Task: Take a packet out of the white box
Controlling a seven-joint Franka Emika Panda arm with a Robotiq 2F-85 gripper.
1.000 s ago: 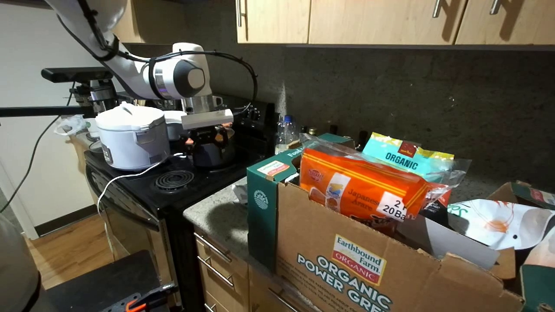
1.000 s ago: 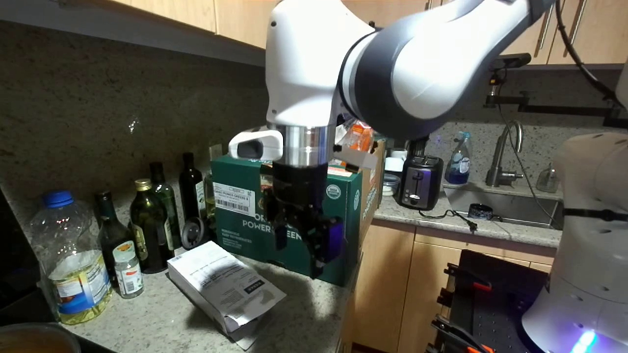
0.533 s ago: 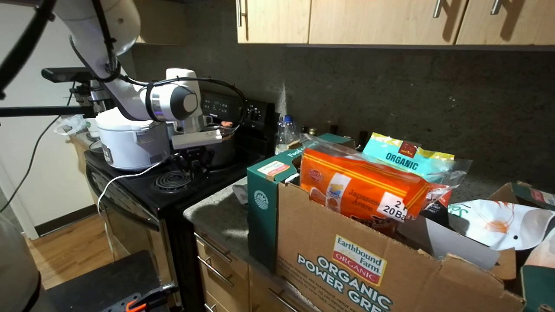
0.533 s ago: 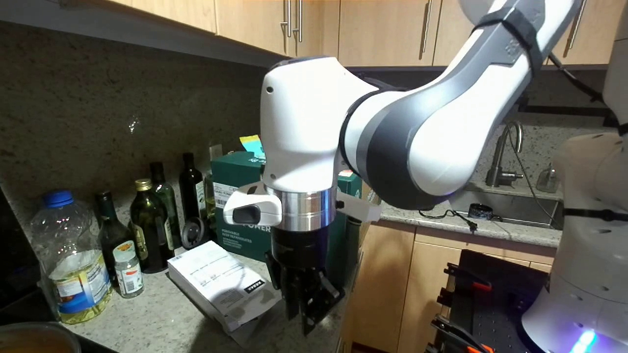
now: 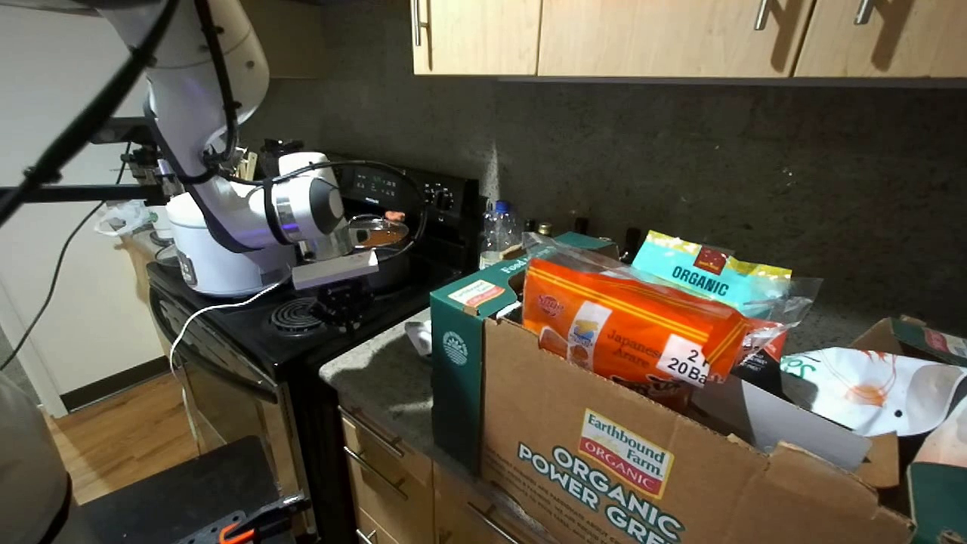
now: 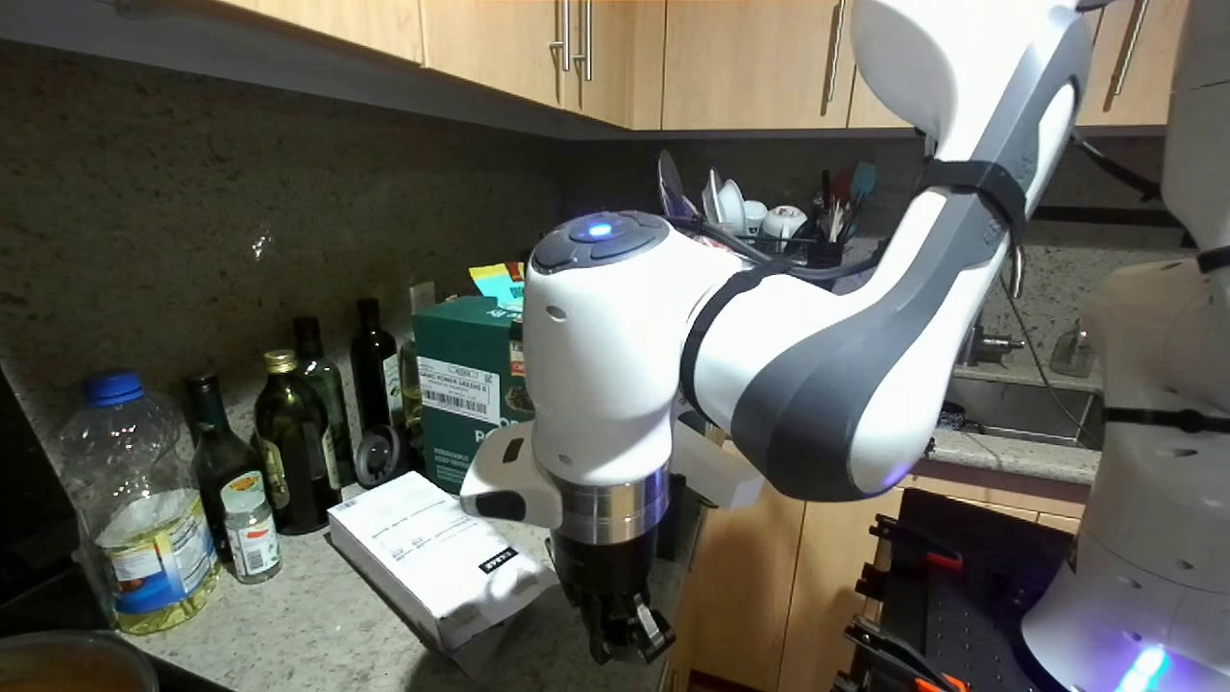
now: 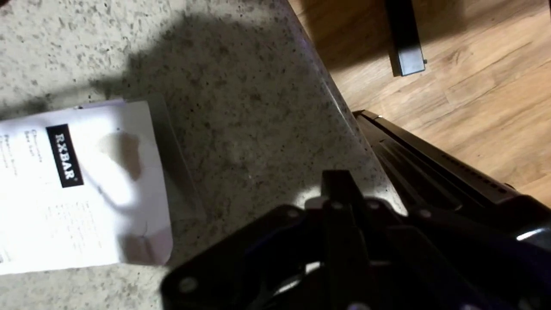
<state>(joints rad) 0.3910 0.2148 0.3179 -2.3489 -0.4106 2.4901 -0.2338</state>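
1. Wrist view, left: the white box [image 7: 86, 224], printed "RXBAR", lies on the speckled bench [image 7: 241, 142]. A thin flap [image 7: 184, 189] juts from the end nearest the pincer [image 7: 336, 176]; the box's inside is hidden.
2. Wrist view, farther right: a shaded strip of bench, then the pincer beside the bench's edge. Its fingers look drawn together into one dark block, just beside the box and apart from it.
3. In an exterior view, from the left: a clear bottle [image 6: 159, 562] with a blue cap, a small jar [image 6: 252, 543] and several dark bottles [image 6: 293, 461] stand near the white box. Behind the box is the green end of a carton [image 6: 456, 384], partly covered by the arm [image 6: 769, 351].
4. In an exterior view, from the left: a white rice cooker [image 5: 227, 272] sits on the black stove [image 5: 249, 325], partly behind the arm. At right, the carton's brown side fills the foreground, an orange snack bag [image 5: 627, 325] poking from its top.
5. The arm slopes down to a wrist pointing nearly straight down, pincer lowest. Whether its tips touch the bench, I cannot tell.
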